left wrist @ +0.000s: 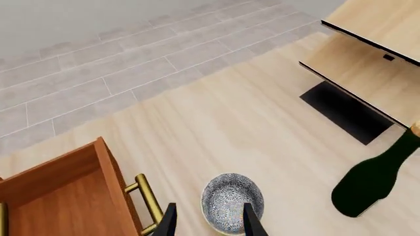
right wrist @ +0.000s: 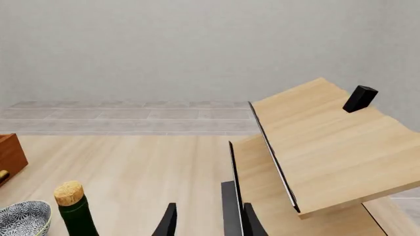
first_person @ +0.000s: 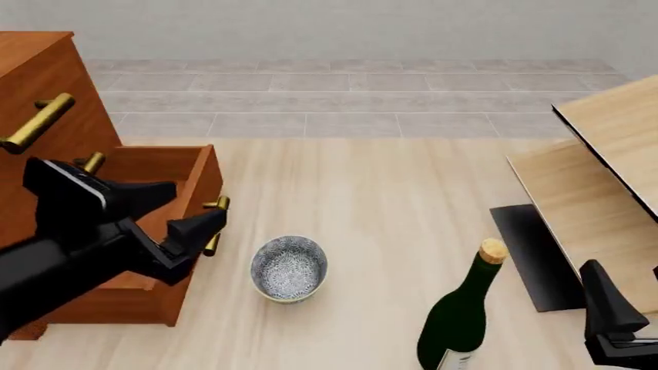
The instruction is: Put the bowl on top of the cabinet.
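Note:
The bowl (first_person: 289,268) stands upright on the pale wood floor, speckled grey-blue inside and cream outside, just right of the cabinet's pulled-out drawer (first_person: 154,173). The reddish-brown cabinet (first_person: 41,85) with brass handles fills the left. My left gripper (first_person: 199,204) hovers open in front of the drawer, left of and above the bowl. In the left wrist view the bowl (left wrist: 229,196) sits just beyond the spread fingers of the left gripper (left wrist: 210,221), with the drawer (left wrist: 59,196) beside it. My right gripper (first_person: 632,301) is open at the lower right, far from the bowl (right wrist: 23,216).
A dark green corked wine bottle (first_person: 458,324) stands right of the bowl. Pale light-wood furniture with black edging (first_person: 606,154) leans along the right side, and a small black block (right wrist: 360,98) sits on it. A dark panel (first_person: 529,254) lies on the floor at its foot.

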